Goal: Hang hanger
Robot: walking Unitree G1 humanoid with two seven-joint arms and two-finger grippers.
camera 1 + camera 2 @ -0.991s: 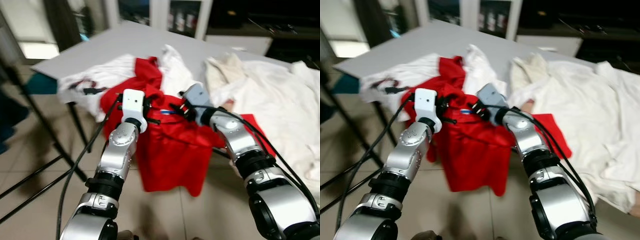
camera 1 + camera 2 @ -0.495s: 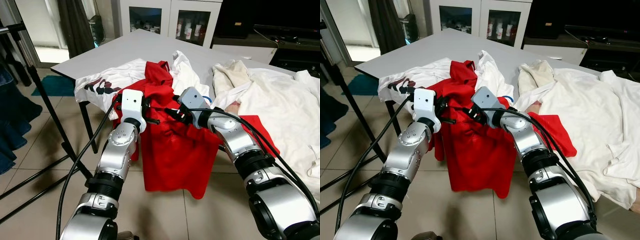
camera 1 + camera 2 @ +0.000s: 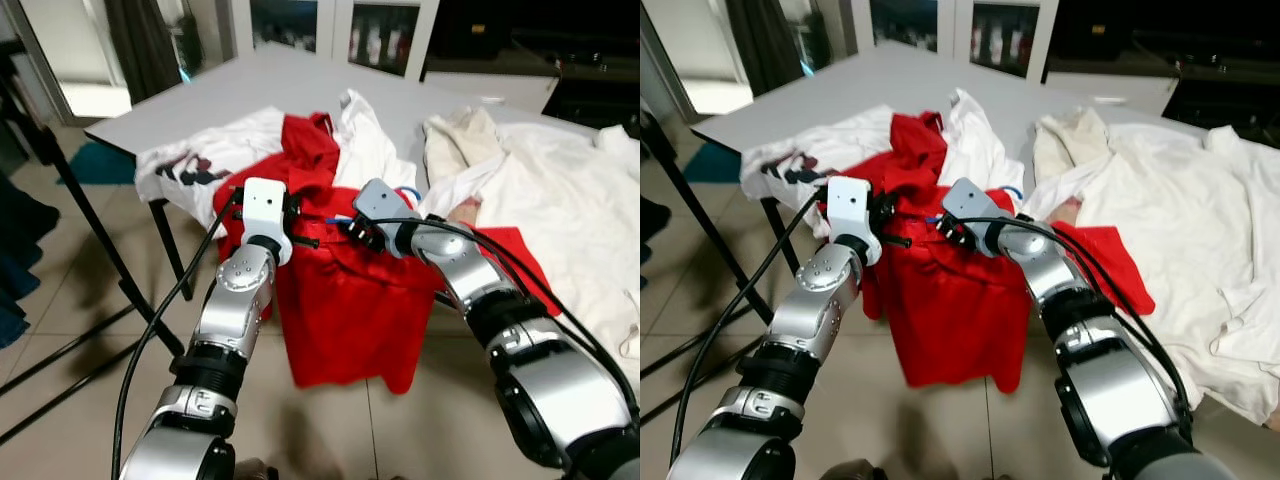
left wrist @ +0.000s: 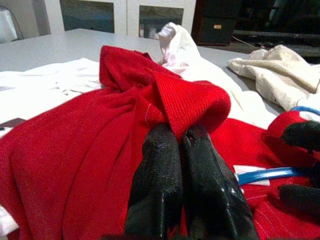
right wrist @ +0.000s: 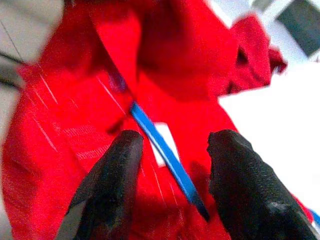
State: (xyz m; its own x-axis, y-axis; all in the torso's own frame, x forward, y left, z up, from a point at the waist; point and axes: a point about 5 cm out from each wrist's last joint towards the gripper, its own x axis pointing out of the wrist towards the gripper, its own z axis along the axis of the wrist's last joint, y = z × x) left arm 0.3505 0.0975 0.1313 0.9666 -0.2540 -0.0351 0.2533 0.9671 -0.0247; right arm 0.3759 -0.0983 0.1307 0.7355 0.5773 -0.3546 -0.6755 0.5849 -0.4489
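Observation:
A red shirt (image 3: 350, 310) hangs off the front edge of the grey table (image 3: 250, 85), its upper part bunched on the tabletop. My left gripper (image 4: 177, 134) is shut on a fold of the red collar. A thin blue hanger (image 5: 160, 150) lies across the shirt's neck, partly buried in the cloth. My right gripper (image 5: 172, 142) is open, one finger on each side of the blue hanger bar. In the left eye view both grippers meet at the collar, the left gripper (image 3: 303, 238) close beside the right gripper (image 3: 350, 228).
White garments (image 3: 560, 190) cover the right half of the table. A white printed shirt (image 3: 190, 165) lies at its left edge. A black rack pole (image 3: 60, 170) slants across the floor at left. Glass-door cabinets (image 3: 330, 30) stand behind the table.
The whole picture shifted as the camera moved. The left gripper still holds the collar, and the right gripper stays at the blue hanger.

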